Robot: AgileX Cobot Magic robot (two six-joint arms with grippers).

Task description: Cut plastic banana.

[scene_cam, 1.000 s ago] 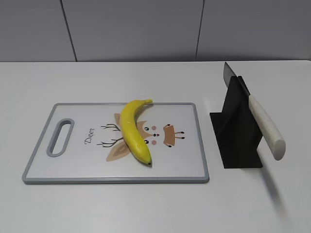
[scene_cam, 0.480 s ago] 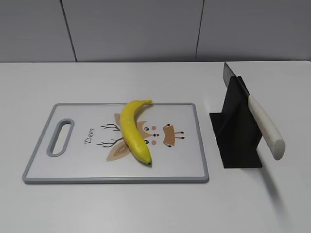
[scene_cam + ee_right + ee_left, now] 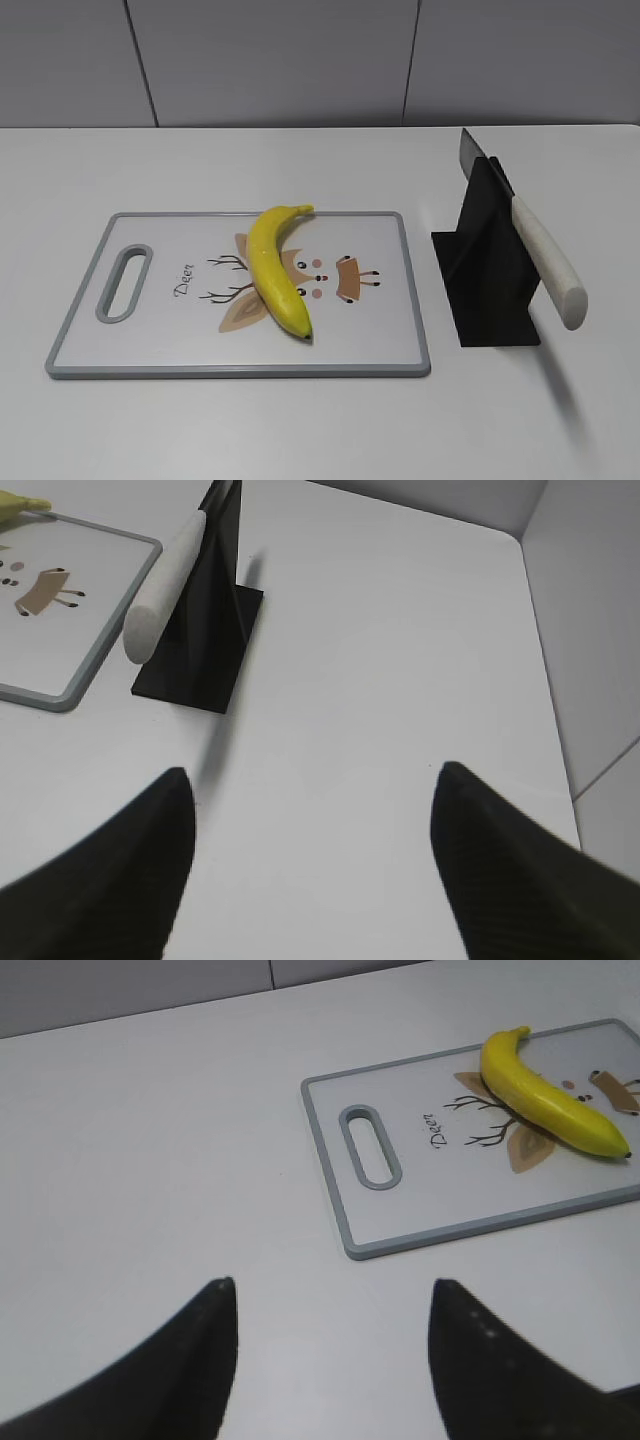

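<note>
Here my left gripper hangs above bare white table with its two dark fingers spread wide and nothing between them. Ahead and to the right of it lies the grey-rimmed cutting board, its slotted handle on the end nearest me, and farther across the board rests the plastic banana, well apart from my fingertips. My right gripper is likewise spread wide and empty over open table, and up to its left stands the black knife stand with the white-handled knife leaning in it, handle end pointing down toward me. Beyond the stand I catch only a corner of the board and a sliver of yellow at the picture's top left edge. In the exterior view the banana lies whole and slanted across the deer print in the middle of the board, stem toward the far edge, dark tip toward the near edge. The stand sits just beside the board's right edge, the knife propped on it, blade up.
</note>
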